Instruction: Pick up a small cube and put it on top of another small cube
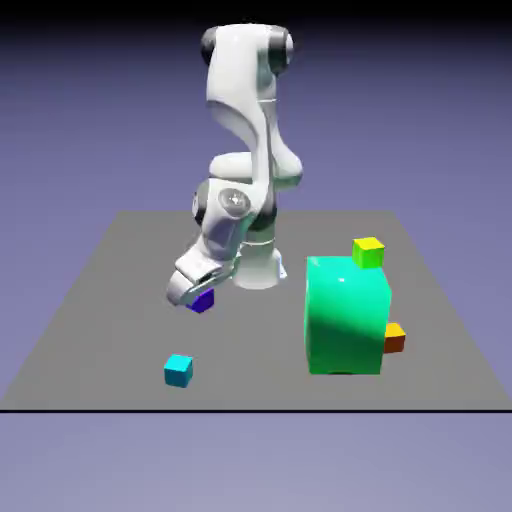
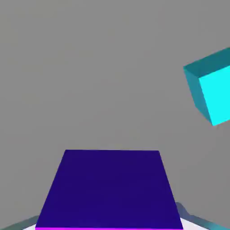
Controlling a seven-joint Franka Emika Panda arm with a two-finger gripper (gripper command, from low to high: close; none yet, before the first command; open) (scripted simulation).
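Note:
The small purple cube [image 1: 203, 299] hangs just above the table, with my gripper [image 1: 197, 296] shut on it. In the hand view the purple cube [image 2: 111, 188] fills the bottom middle, a thin magenta strip along its lower edge, and it hides my finger tips. A cyan cube [image 1: 178, 370] lies on the table toward the front, below and left of the held cube in the exterior view. That cyan cube [image 2: 211, 85] shows at the right edge of the hand view, apart from the purple cube.
A big green block [image 1: 346, 315] stands at the exterior view's right. An orange cube [image 1: 394, 338] sits against its right side, and a yellow-green cube [image 1: 368, 252] lies on top of it. The grey table [image 1: 110, 290] spreads around them.

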